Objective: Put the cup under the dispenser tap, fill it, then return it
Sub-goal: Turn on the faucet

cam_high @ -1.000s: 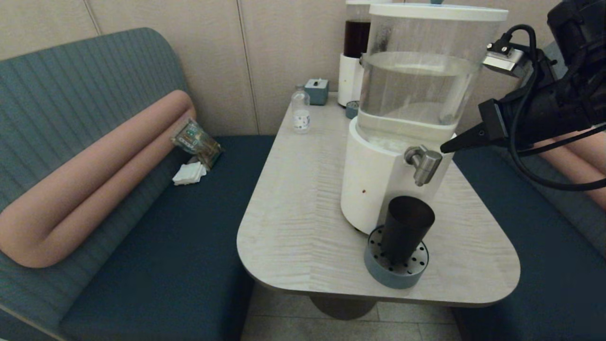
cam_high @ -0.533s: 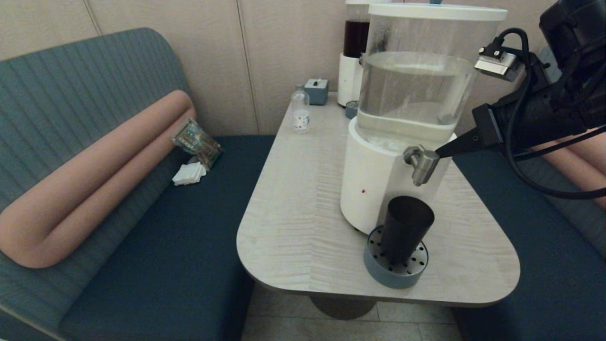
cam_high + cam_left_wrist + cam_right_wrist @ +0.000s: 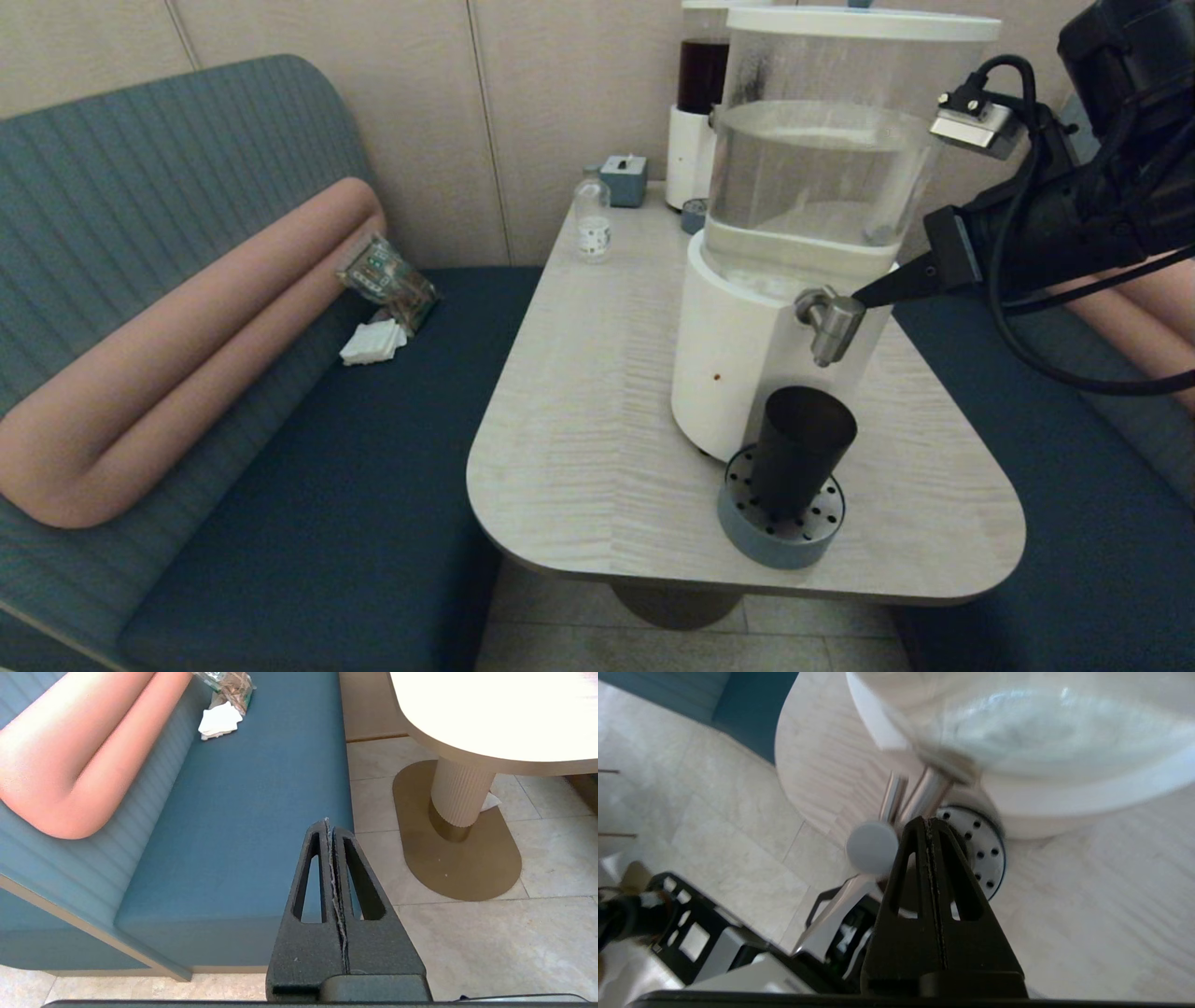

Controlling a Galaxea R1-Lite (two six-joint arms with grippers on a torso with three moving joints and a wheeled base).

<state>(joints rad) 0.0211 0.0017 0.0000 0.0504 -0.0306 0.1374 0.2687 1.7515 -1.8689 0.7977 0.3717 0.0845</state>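
Note:
The dark tapered cup (image 3: pixel 801 450) stands upright on the round perforated drip tray (image 3: pixel 747 523), right below the silver tap (image 3: pixel 829 324) of the big clear-tank dispenser (image 3: pixel 822 168). My right gripper (image 3: pixel 861 299) is shut with nothing in it, and its tip sits against the tap's right side. In the right wrist view the shut right gripper (image 3: pixel 928 822) points at the tap (image 3: pixel 920 795), with the drip tray (image 3: pixel 985 844) beyond and the cup mostly hidden behind the fingers. My left gripper (image 3: pixel 328 823) is shut and empty, parked low over the blue bench, out of the head view.
Behind the big dispenser stands a slimmer dispenser with a dark red tank (image 3: pixel 702 103). A small clear bottle (image 3: pixel 592 222) and a small blue box (image 3: pixel 625 179) sit at the table's far end. The blue bench (image 3: pixel 355 448) holds a pink bolster (image 3: pixel 187 355), a packet and white napkins.
My right gripper has moved left toward the tap, from a gap beside it to touching its side. The cup has not moved.

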